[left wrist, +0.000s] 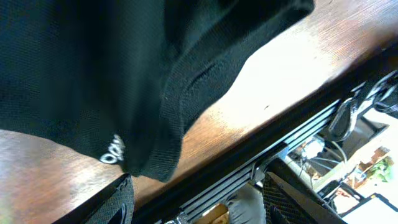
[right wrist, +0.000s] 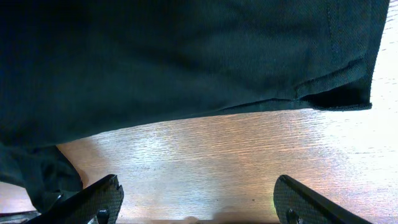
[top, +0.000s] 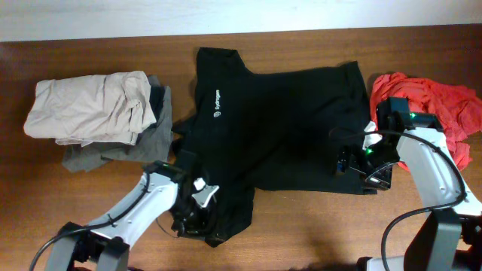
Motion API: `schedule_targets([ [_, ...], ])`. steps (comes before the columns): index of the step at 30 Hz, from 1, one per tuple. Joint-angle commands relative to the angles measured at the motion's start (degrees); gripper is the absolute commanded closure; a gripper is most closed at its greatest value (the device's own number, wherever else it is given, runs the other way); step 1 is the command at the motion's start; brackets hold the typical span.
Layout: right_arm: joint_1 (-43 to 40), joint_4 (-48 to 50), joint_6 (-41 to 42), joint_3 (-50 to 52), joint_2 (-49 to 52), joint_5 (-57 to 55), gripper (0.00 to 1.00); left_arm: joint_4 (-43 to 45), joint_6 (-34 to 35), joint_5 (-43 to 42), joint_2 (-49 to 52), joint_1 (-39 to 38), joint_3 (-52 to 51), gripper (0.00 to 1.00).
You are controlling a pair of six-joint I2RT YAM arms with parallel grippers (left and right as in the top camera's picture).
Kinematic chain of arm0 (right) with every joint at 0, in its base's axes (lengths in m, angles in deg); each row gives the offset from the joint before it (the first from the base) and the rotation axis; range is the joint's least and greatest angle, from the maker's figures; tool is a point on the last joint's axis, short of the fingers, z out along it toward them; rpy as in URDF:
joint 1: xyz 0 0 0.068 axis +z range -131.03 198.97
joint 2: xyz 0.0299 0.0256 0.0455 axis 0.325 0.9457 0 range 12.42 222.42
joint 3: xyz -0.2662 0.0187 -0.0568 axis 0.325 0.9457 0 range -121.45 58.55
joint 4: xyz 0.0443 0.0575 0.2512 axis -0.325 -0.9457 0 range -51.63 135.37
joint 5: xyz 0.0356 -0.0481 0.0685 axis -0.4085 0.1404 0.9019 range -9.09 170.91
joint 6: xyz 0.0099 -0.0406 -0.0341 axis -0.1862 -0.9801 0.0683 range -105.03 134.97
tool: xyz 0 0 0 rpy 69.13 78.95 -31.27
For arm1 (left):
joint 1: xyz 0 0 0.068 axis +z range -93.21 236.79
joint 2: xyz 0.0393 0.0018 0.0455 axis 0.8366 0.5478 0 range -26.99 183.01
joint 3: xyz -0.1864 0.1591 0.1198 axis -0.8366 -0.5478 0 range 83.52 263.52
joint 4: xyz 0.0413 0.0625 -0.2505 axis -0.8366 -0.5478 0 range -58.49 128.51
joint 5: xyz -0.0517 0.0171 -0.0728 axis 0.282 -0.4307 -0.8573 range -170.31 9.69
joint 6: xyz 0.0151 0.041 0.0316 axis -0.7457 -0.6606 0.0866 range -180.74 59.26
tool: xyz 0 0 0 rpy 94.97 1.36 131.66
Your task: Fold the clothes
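From overhead, a black short-sleeved T-shirt (top: 286,128) is lying spread flat in the middle of the brown wooden surface (top: 301,233). A folded beige garment (top: 90,105) is sitting on a grey garment (top: 113,150) just beside its left sleeve, and a crumpled red garment (top: 444,109) is touching its right side. The left hand (top: 194,214) is hovering at the shirt's lower left sleeve. The right hand (top: 348,154) is crowding the right hem.

In the left wrist view, the left hand (left wrist: 198,186) is holding its fingers (left wrist: 124,202) partly open with nothing between them. Black fabric with a small white print (left wrist: 112,152) is draping ahead of it, and tangled cables (left wrist: 360,112) are showing beyond the surface's edge.

In the right wrist view, the right hand (right wrist: 198,183) is gaping wide over bare wood, and the shirt's hem is lying just ahead of its fingers (right wrist: 99,199).
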Motion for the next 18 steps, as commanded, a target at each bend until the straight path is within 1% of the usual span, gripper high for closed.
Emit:
schedule_targets([
  [1,0.22,-0.07,0.31,0.26,-1.18,0.26,0.18,0.09,4.96,3.54,-0.24,-1.95,-0.33,0.34],
  [6,0.22,-0.02,0.31,0.26,-1.18,0.07,0.18,1.53,7.08,4.76,-0.24,-2.25,-2.47,0.33],
  [8,0.22,0.17,0.31,0.26,-1.18,0.04,0.18,2.82,7.87,4.72,-0.24,-2.25,-3.56,0.31],
  [13,0.22,0.26,0.31,0.26,-1.18,-0.11,0.18,5.27,8.76,5.25,-0.24,-2.25,-4.72,0.32],
  [16,0.22,0.37,0.31,0.26,-1.18,-0.09,0.18,6.82,8.76,5.81,-0.24,-2.25,-4.94,0.37],
  [18,0.22,0.42,0.31,0.26,-1.18,-0.09,0.18,7.52,8.79,6.62,-0.24,-2.25,-4.94,0.48],
])
